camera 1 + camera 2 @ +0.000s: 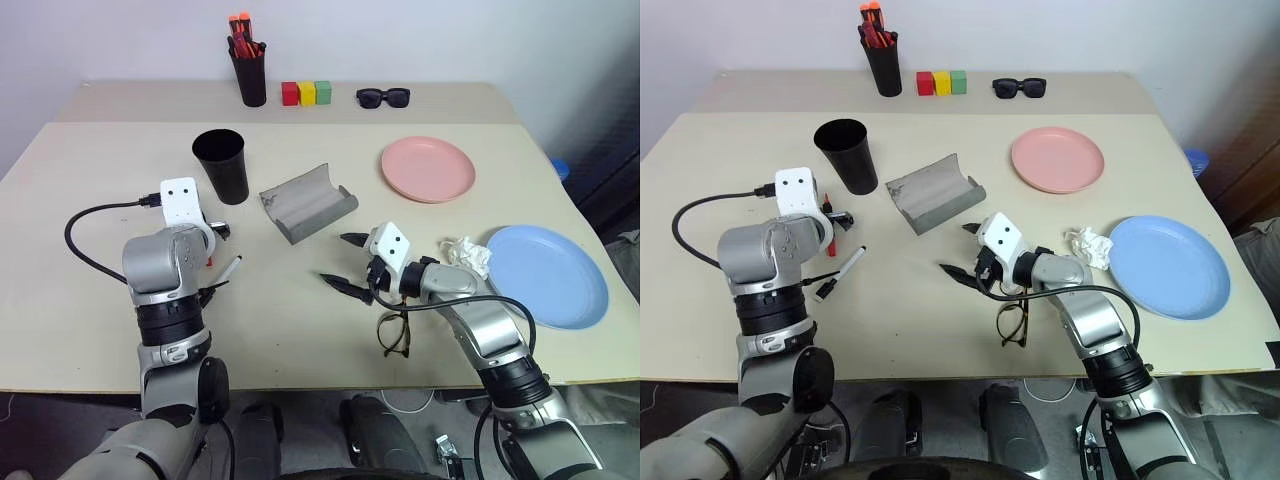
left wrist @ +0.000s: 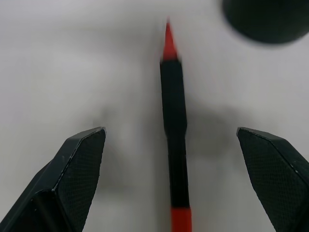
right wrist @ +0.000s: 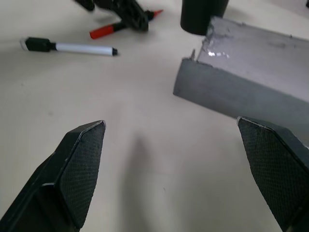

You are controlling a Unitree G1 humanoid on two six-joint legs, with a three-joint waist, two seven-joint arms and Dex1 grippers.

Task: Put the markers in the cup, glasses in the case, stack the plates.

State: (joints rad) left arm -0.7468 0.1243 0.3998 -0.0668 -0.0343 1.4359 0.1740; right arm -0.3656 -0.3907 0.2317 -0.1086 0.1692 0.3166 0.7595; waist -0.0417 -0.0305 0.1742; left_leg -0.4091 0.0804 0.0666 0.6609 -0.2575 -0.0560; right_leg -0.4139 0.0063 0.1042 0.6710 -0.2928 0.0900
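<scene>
1. Left claw (image 2: 169,159), by its wrist view: spread wide, gripping nothing. Black marker (image 2: 174,145) lies lengthwise on the table (image 2: 72,72) between the fingers, red tip pointing away, touching neither. Cup (image 2: 270,19) stands beyond the far finger's side.
2. Right claw (image 3: 178,169), by its wrist view: spread wide too, empty, over bare table. Case (image 3: 251,72) lies open just ahead. White marker (image 3: 72,47) lies farther off, with the black marker past it under the left claw.
3. Seen from the head: glasses (image 1: 395,335) lie on the table just beside the right claw (image 1: 348,262), on its near side, not touching. Crumpled paper (image 1: 468,255) sits behind its wrist. Pink plate (image 1: 428,168) and blue plate (image 1: 548,275) rest apart, unstacked. Pen holder (image 1: 248,70), blocks (image 1: 306,93) and sunglasses (image 1: 383,97) stand far beyond both.
</scene>
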